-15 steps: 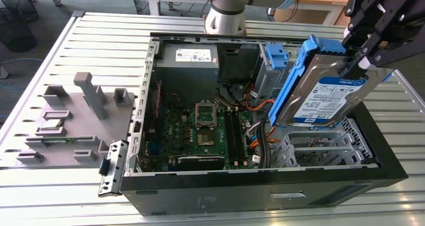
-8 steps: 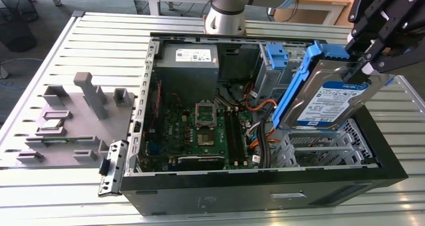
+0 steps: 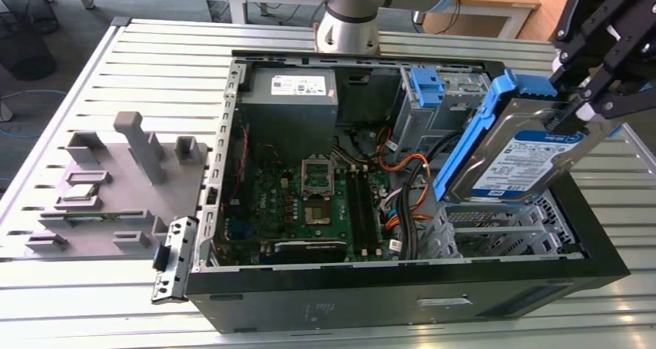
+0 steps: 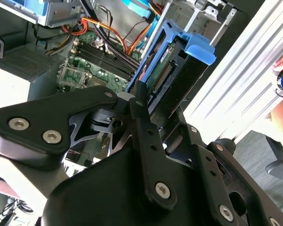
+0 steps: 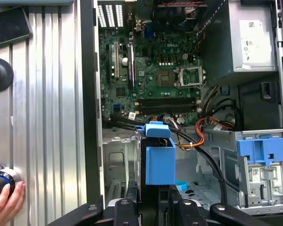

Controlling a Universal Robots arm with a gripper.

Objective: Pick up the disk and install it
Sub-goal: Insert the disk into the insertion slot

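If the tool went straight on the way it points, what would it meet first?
The tool, shut on the disk, points down into the case; the disk would probably meet the silver drive cage first, though depth is unclear.

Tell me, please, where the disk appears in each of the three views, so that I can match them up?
Exterior view: the disk hangs tilted over the open case at the exterior view's right, held by the gripper.
Second wrist view: the disk is edge-on just past the gripper, beside the motherboard.
First wrist view: the disk is edge-on, its blue bracket towards the camera.
Shared landmark: the green motherboard.
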